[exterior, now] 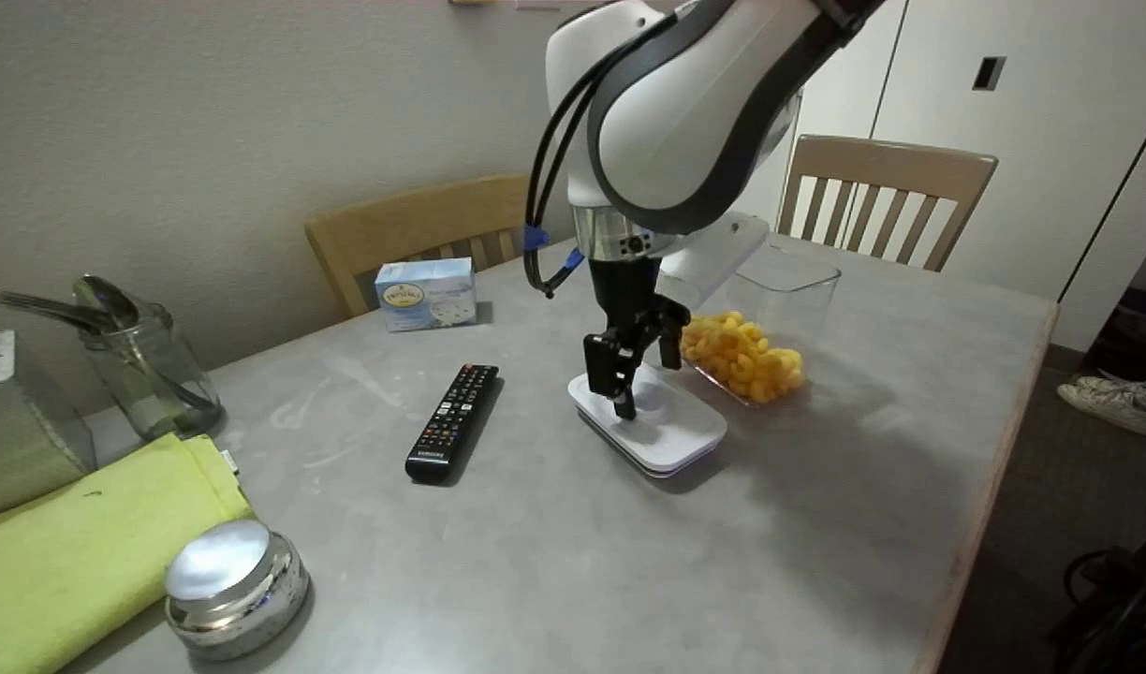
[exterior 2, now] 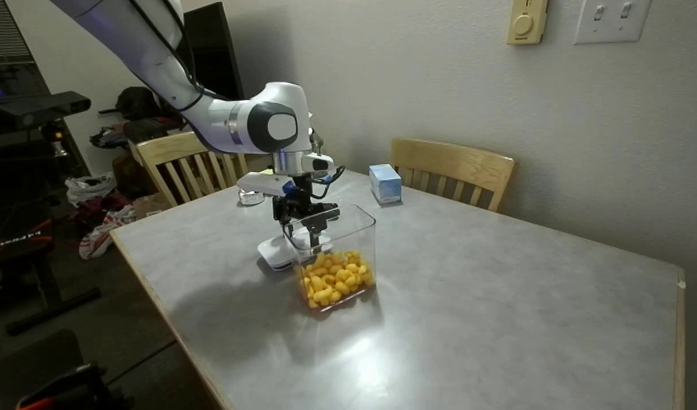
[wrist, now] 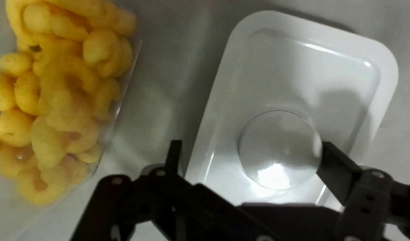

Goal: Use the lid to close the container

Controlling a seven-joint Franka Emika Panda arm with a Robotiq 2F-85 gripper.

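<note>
Grey table (exterior: 536,571), wooden chairs (exterior 2: 456,160), pale wall (exterior 2: 439,85), claw (exterior: 647,386) over lid (exterior: 668,429).

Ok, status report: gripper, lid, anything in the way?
Gripper open, low over lid. Lid flat on table, off the container. Open container close beside, may crowd gripper.

In both exterior views, the white, dark-grey-banded robot arm (exterior: 690,140) is bent, with its silver cylindrical wrist collar (exterior: 601,231) turned downward. Beneath it, the black two-fingered jaws are pointed down and spread apart, as seen in the wrist view.
</note>
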